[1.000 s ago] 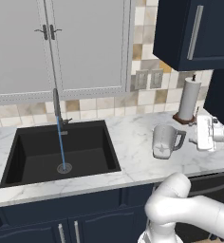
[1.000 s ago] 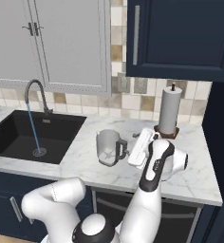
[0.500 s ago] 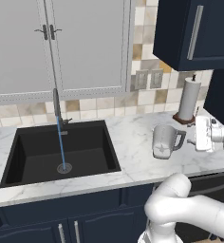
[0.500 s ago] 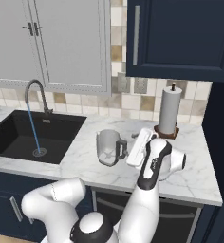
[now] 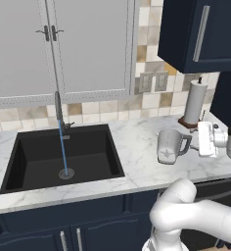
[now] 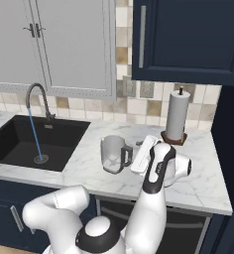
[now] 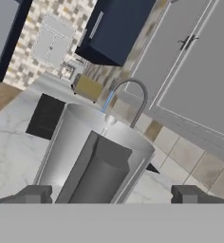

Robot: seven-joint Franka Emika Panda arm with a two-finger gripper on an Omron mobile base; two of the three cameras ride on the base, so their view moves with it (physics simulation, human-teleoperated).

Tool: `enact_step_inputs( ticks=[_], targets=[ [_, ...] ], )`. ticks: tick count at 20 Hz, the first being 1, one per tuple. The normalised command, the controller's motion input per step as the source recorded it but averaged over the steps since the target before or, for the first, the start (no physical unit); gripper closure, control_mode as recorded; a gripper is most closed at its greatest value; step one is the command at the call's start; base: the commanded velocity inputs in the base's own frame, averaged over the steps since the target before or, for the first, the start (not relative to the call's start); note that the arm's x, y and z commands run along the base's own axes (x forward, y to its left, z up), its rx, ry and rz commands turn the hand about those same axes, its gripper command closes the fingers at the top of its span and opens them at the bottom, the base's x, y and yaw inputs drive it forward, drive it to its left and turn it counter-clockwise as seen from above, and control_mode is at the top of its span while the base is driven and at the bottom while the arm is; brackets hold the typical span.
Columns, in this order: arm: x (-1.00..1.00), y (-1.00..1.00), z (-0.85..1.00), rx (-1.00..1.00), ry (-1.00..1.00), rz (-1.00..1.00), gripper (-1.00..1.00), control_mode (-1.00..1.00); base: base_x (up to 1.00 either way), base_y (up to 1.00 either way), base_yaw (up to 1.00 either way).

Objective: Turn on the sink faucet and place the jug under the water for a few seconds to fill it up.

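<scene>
Jug upright on marble counter, handle ahead of open jaws

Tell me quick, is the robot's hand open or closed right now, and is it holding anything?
Hand: open, holding nothing; its fingertips stand wide apart just short of the jug's handle, not yet touching it.

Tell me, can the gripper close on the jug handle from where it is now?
Not yet. The gripper is open, level with the jug on the counter, and the handle sits ahead of its fingertips with nothing in between. The paper towel roll stands behind, off the path.
</scene>
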Motion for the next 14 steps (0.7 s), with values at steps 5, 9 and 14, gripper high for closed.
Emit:
enact_step_inputs(
  ticks=[5, 9, 14],
  targets=[
    [0.00, 0.08, -0.03, 0.00, 0.04, 0.00, -1.00, -1.00, 0.00, 0.00, 0.00],
    [0.00, 0.21, -0.14, 0.00, 0.06, 0.00, -1.00, -1.00, 0.00, 0.00, 0.00],
    [0.01, 0.27, -0.20, 0.00, 0.09, 0.00, -1.00, -1.00, 0.00, 0.00, 0.00]
  ],
)
